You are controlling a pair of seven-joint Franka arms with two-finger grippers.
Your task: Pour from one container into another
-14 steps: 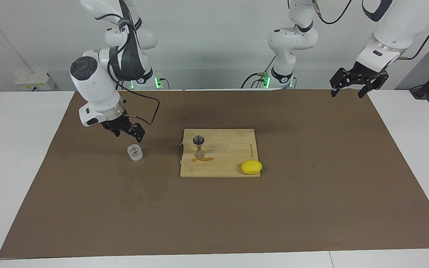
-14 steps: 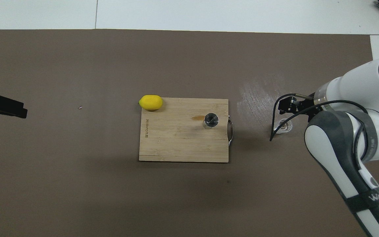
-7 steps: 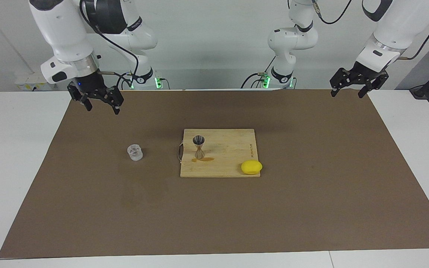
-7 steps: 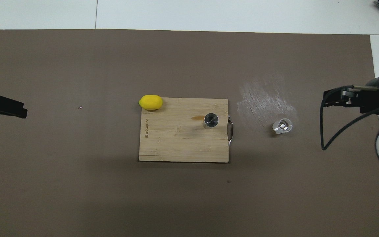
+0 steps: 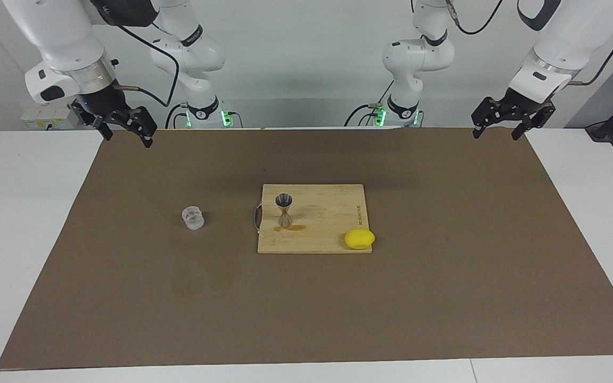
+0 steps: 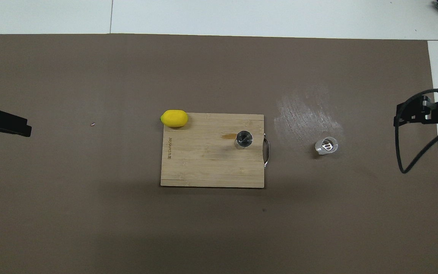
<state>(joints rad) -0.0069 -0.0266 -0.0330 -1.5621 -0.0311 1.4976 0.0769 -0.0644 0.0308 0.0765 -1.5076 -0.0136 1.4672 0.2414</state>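
The clear glass tumbler (image 5: 193, 218) stands upright on the brown mat, beside the cutting board toward the right arm's end; it also shows in the overhead view (image 6: 326, 146). The steel jigger (image 5: 284, 209) stands upright on the wooden board (image 5: 333, 202), with a small orange-brown smear at its foot; it also shows from above (image 6: 244, 139). My right gripper (image 5: 128, 139) is open and empty, raised over the mat's edge at its own end, well away from the tumbler. My left gripper (image 5: 495, 135) is open and empty, waiting over the mat at its own end.
A yellow lemon (image 5: 359, 239) lies at the board's corner farthest from the robots, toward the left arm's end. A metal handle (image 5: 256, 217) sticks out of the board toward the tumbler. A pale scuffed patch (image 6: 306, 114) marks the mat beside the tumbler.
My right gripper has risen from just over the tumbler and drawn back toward its base. The tumbler stays standing on the mat. The left arm has not moved.
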